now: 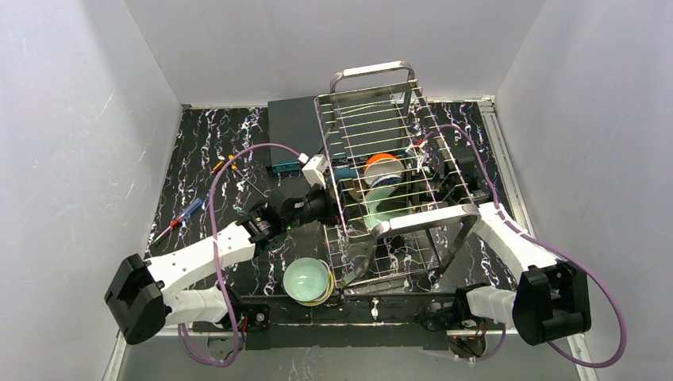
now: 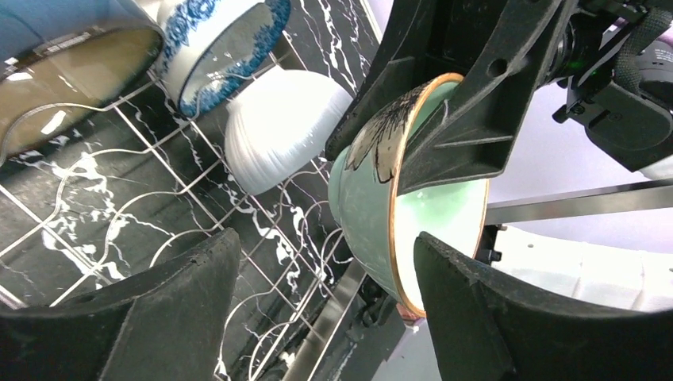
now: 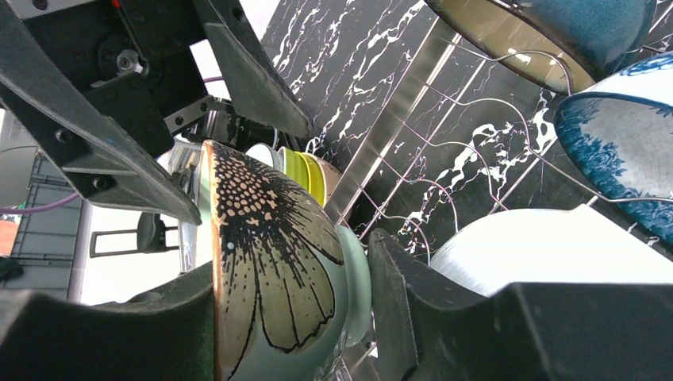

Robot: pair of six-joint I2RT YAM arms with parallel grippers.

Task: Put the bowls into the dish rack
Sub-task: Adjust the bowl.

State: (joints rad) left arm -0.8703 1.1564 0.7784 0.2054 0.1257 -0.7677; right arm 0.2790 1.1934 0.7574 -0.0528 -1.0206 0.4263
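Top view: dish rack (image 1: pixel 371 73) wires mask both grippers' tips. The pale green flower bowl (image 1: pixel 381 205) is only partly visible there, in the rack's near half. Wrist views crop the other racked bowls: teal-and-beige bowl (image 2: pixel 63 71) is cut off at 10 o'clock, blue-patterned bowl (image 2: pixel 222 48) at 12. White bowl (image 2: pixel 278 131) is just beside the flower bowl. Can't tell if the flower bowl's underside rests on the tines.

Right gripper (image 3: pixel 294 258): jaws about half apart, clamped on that bowl, one pad at the rim, one at the foot.

Left gripper (image 2: pixel 325 242): jaws wide, holding nothing, bowl just ahead between them. Its 3 o'clock finger (image 2: pixel 508 317) is just beside the rim, contact unclear.

Bowl stack (image 1: pixel 308 282) sits on the table (image 1: pixel 198 159) at the rack's 7 o'clock.
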